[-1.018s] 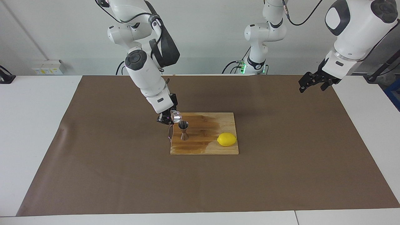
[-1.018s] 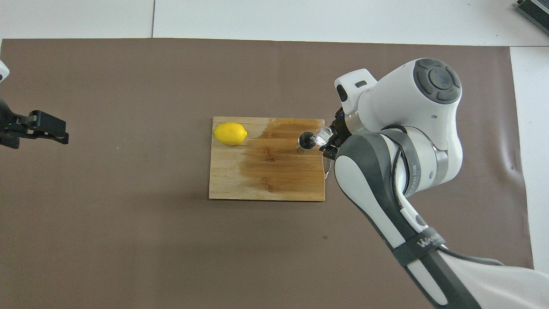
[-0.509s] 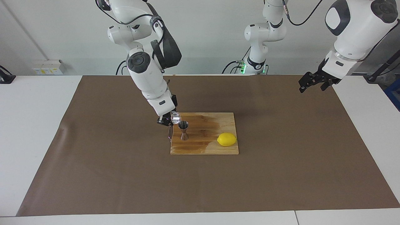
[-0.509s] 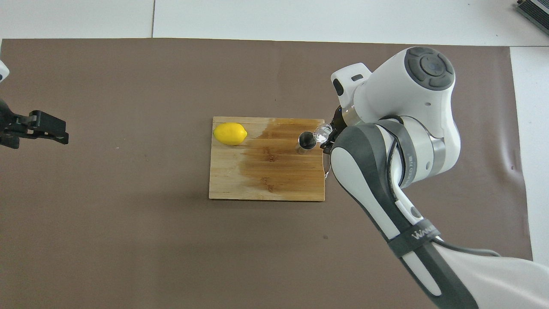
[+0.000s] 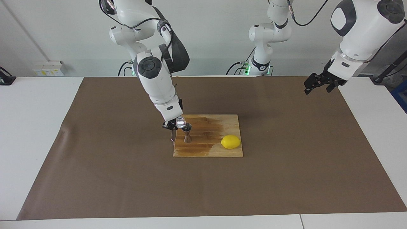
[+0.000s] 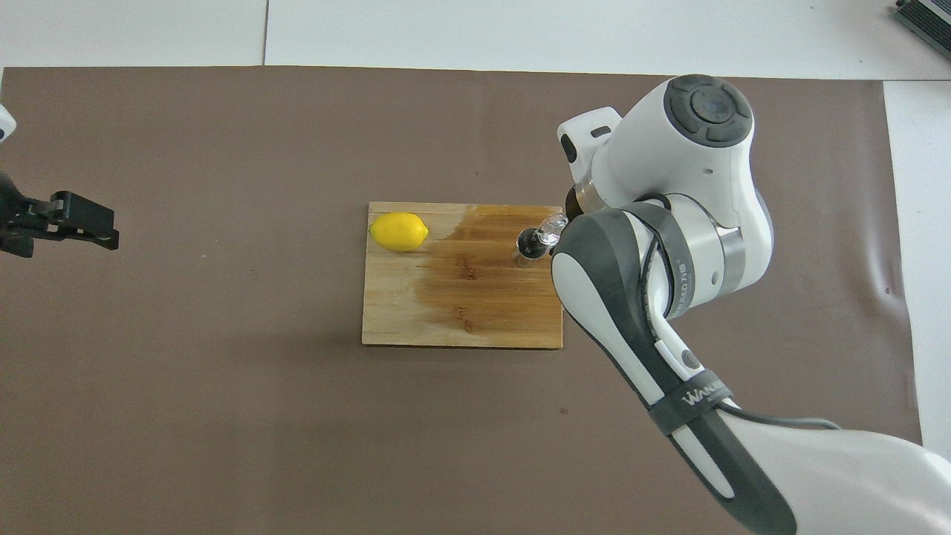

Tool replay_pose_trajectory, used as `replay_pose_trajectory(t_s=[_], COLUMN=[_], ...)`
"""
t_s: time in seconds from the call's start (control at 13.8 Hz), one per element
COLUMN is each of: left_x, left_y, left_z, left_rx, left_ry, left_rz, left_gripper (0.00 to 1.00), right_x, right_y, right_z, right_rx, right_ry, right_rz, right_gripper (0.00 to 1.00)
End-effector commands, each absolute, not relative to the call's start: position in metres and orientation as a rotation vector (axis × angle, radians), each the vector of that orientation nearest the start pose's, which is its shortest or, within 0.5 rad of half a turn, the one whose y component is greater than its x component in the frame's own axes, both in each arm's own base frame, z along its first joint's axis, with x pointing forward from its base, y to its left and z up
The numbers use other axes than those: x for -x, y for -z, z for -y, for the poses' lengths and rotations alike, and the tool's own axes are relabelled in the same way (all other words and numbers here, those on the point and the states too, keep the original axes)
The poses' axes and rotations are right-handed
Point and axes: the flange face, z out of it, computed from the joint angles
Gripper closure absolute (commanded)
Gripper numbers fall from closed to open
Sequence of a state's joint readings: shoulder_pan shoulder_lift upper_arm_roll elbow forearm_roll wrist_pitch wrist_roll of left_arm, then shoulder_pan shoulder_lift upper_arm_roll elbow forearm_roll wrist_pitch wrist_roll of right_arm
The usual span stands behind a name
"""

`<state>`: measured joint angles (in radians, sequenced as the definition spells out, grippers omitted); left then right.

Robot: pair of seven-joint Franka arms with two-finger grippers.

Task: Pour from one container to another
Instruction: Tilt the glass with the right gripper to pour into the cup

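Over the cutting board (image 5: 208, 151), right end effector (image 5: 173, 125) clamps glass cup (image 5: 181, 121) at jigger (image 5: 187, 133) rim.

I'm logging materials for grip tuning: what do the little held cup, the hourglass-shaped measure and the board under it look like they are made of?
Small clear cup: looks like glass, transparent with bright glints.
Hourglass-shaped jigger: apparently polished steel, shiny grey.
Rectangular cutting board: wood or bamboo, visible plank lines, partly darkened as if wet.

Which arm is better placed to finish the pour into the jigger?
Right: the right gripper holds the glass cup at the jigger's rim. The left gripper waits, open, over the cloth.
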<state>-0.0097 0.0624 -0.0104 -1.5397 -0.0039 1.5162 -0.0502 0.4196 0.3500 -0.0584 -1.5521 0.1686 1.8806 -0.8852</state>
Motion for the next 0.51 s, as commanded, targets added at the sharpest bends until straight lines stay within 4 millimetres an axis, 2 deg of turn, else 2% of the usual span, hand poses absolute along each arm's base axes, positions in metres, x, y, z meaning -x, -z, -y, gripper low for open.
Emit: replay_pose_trajectory(t_s=[0.0, 0.29, 0.44], left_x=[-0.558, -0.558, -0.558], left_y=[-0.601, -0.601, -0.601], left_z=[0.010, 0.010, 0.010], left_rx=[3.127, 3.127, 3.127], left_ry=[-0.143, -0.143, -0.143], left_rz=[0.065, 0.065, 0.065], left_gripper=[0.00, 0.00, 0.00], right_x=[-0.615, -0.616, -0.613], right_y=[-0.449, -0.445, -0.444], right_z=[-0.254, -0.257, -0.265], right_rx=[2.514, 2.518, 2.510], right_ry=[-0.019, -0.039, -0.051], right_rz=[1.713, 1.731, 1.757], right_gripper=[1.00, 1.00, 1.00])
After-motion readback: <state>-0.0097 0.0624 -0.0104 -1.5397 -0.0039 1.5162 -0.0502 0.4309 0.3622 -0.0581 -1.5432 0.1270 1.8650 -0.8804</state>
